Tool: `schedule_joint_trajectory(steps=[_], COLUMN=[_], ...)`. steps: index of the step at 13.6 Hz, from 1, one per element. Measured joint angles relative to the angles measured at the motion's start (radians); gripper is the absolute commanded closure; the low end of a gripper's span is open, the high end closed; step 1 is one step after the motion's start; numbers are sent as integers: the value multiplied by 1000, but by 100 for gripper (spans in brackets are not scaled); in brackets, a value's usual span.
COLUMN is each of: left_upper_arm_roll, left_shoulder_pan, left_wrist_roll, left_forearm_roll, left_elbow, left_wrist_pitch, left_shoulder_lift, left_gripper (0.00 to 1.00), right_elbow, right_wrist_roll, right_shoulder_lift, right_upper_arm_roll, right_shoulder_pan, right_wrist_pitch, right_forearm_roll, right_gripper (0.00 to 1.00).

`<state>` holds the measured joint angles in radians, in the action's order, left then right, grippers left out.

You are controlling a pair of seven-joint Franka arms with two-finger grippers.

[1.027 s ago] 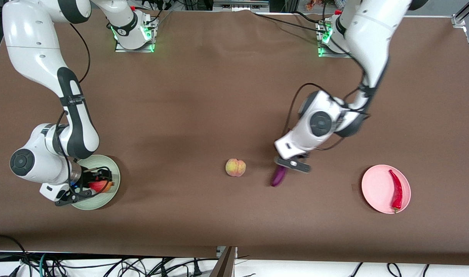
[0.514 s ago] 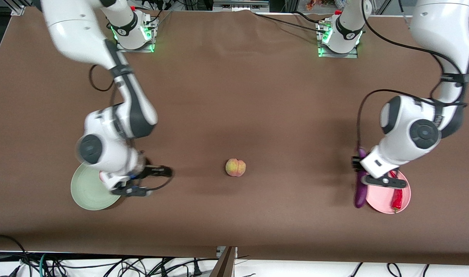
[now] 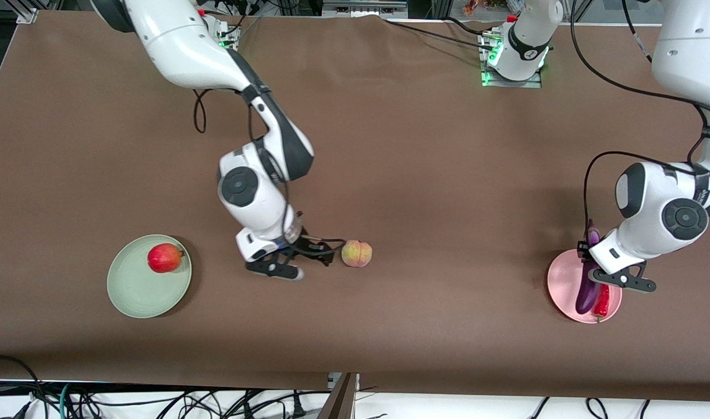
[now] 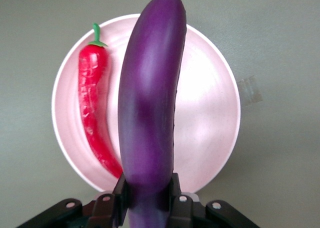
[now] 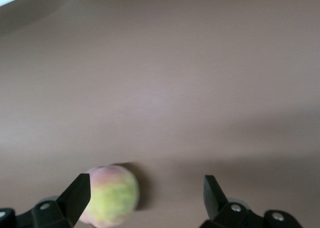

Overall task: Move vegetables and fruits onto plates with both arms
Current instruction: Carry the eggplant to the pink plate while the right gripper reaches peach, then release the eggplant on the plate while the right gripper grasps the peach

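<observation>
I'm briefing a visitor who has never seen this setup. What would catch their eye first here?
Probably the glossy purple eggplant, clamped in the left pincer over the pink plate, where a red chili pepper already lies. Next, the right pincer, open, beside the peach on the bare tabletop mid-table. Last, the red apple on the green plate toward the right arm's end.

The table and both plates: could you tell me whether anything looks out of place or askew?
Nothing stands out. The apple sits on the green plate, the chili on the pink plate, the eggplant is gripped over it, and the peach lies on the table.
</observation>
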<state>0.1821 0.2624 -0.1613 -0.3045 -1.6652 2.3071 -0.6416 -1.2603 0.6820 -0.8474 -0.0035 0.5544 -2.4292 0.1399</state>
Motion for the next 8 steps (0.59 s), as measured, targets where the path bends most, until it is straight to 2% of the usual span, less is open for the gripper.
schedule_joint_trajectory(steps=[2,3,4,5,8], left_upper_arm_roll=[2,3,3,3,3], left_shoulder_pan=[-1,-1,-1,-1,-1], left_wrist_roll=[0,0,0,0,-3], left_forearm_roll=[0,-1,-4,-6,-7], left_elbow=[5,14,33,50,70], left_wrist_pitch=[11,12,12,12,12], left_shoulder_lift=[-19,-25,-32,-38,-46], left_gripper=[79,75,46,1,0], right_elbow=[0,0,0,0,1], right_wrist_roll=[38,49,52,52,52], right_shoulder_lift=[-33,-43,-50,-55,-71], right_upper_arm_roll=[-4,-8,-11,-12,-15], right_shoulder_pan=[52,70,79,83,99], right_wrist_pitch=[-73,-92,-104,-112,-140], right_forearm_roll=[-6,-14,-22,-27,-31], right_gripper=[0,0,0,0,0])
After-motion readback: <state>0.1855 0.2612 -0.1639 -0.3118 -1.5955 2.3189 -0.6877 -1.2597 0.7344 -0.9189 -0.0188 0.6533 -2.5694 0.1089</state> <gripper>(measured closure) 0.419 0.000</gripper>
